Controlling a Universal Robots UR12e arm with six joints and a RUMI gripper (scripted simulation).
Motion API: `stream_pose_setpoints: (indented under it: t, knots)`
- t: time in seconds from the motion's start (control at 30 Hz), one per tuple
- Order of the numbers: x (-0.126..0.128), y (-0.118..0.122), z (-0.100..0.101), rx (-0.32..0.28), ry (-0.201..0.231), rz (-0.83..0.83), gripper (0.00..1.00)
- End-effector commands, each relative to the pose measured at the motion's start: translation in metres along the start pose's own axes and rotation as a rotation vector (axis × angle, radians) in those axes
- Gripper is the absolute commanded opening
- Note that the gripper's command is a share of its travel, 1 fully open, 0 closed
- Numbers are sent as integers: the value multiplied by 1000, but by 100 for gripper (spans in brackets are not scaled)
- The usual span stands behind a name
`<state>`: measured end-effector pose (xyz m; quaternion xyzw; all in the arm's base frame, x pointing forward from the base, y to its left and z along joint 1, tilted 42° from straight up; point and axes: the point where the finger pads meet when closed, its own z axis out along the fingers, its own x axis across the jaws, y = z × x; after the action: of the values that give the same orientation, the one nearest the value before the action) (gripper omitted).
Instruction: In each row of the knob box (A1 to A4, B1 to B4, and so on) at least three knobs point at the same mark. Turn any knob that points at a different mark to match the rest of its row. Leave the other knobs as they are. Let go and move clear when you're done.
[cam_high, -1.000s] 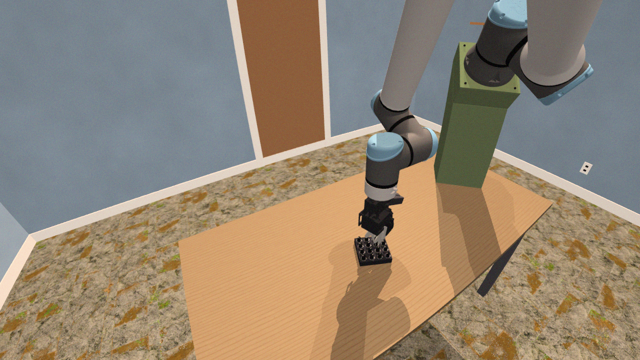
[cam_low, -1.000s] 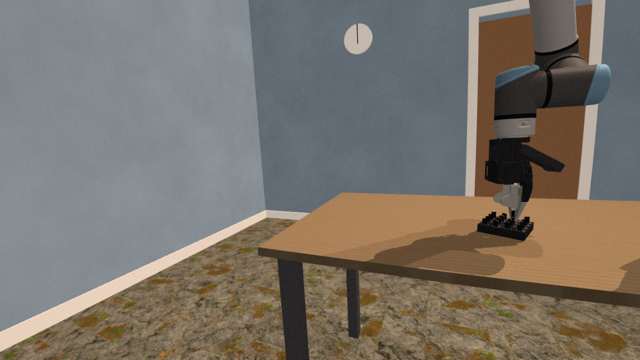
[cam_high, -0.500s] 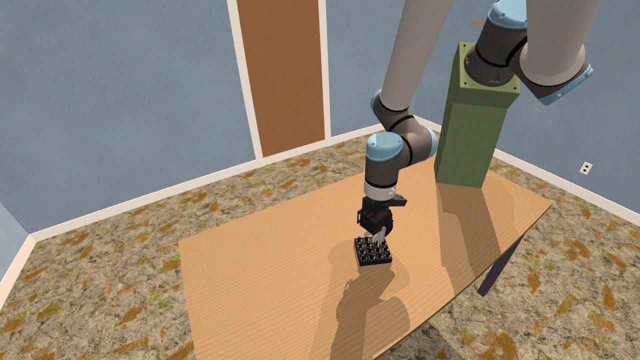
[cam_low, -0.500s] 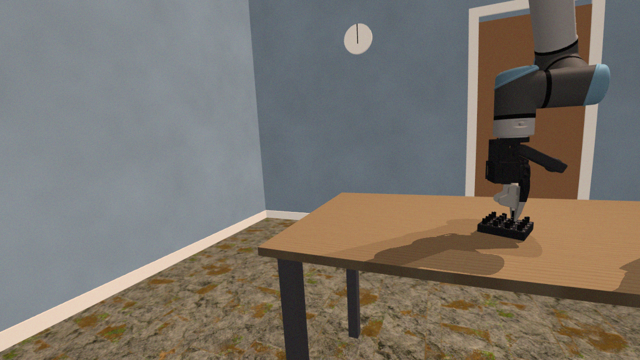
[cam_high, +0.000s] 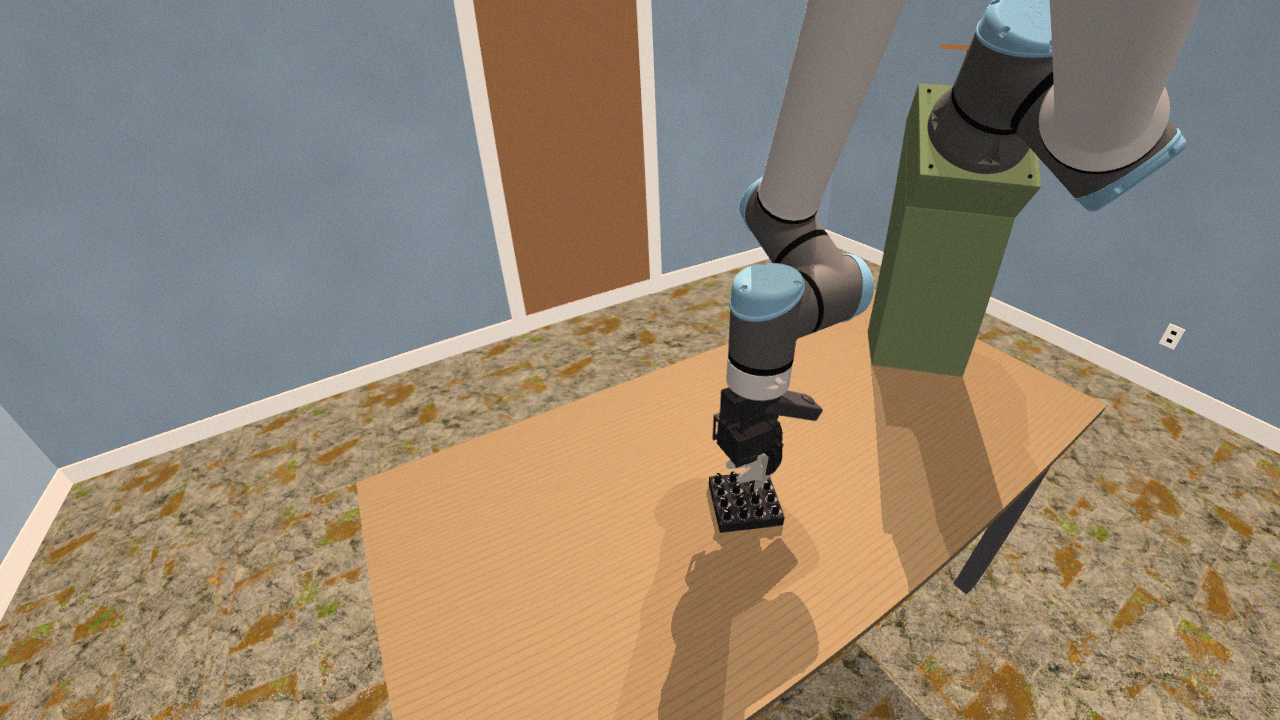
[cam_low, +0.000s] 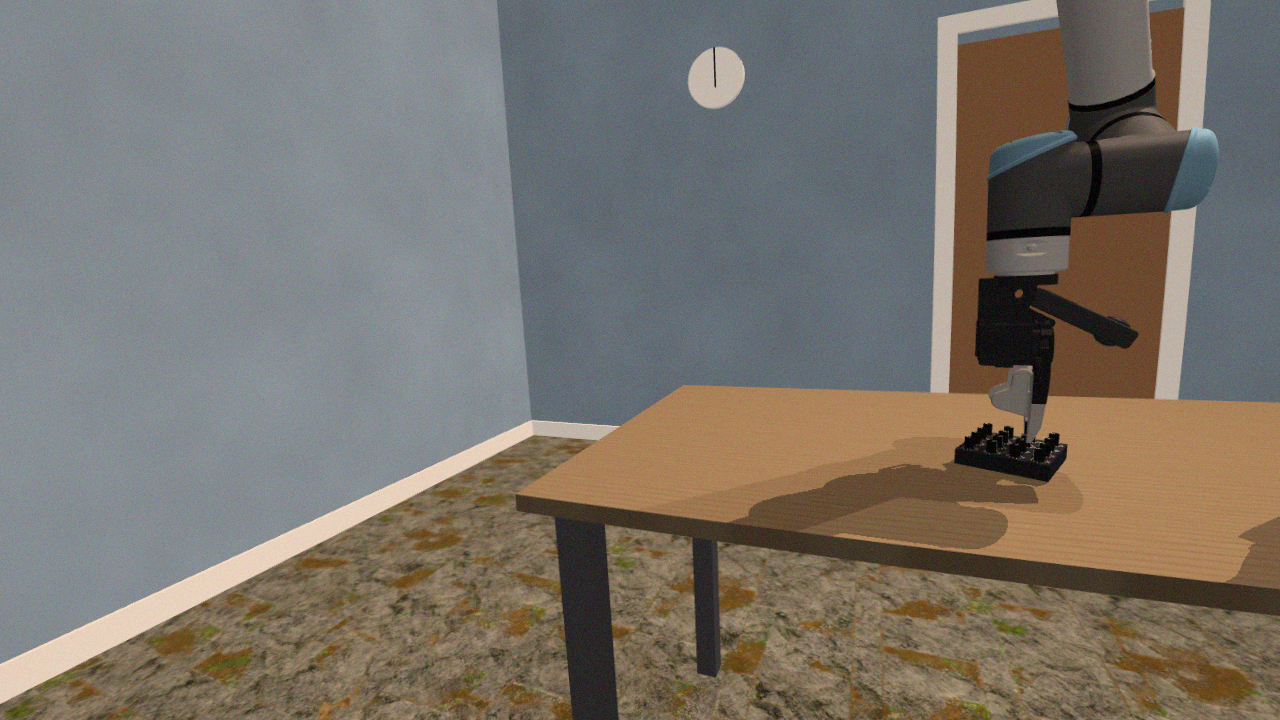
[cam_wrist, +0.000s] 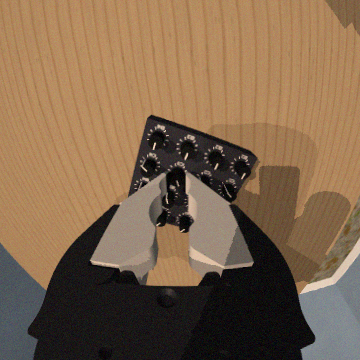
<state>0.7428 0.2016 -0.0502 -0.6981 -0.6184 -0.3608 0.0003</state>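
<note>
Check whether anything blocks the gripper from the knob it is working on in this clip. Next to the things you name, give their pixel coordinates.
Nothing visible does: the gripper (cam_high: 757, 483) (cam_low: 1031, 438) (cam_wrist: 176, 173) has its fingertips around one knob (cam_wrist: 175, 181) of the knob box (cam_high: 750, 526) (cam_low: 1002, 462) (cam_wrist: 202, 135), with neighbouring knobs close by.

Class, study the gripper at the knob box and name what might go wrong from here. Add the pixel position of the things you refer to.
The gripper (cam_high: 757, 481) (cam_low: 1031, 438) (cam_wrist: 176, 173) is shut on one knob (cam_wrist: 176, 184) among close neighbours, so its fingers might nudge another knob while turning.

The knob box (cam_high: 747, 526) (cam_low: 1002, 462) (cam_wrist: 200, 134) sits on the table with no clamp in sight; it may swivel instead of the knob turning.
</note>
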Motion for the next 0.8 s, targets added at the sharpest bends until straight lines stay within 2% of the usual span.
stream_pose_setpoints:
  t: [0.0,0.17,0.67,0.77]
  knots:
    - [1,0,0,-2,-1,93,4]
    - [1,0,0,-2,-1,158,4]
    - [2,1,0,-3,-1,496,4]
    - [2,1,0,-3,-1,519,4]
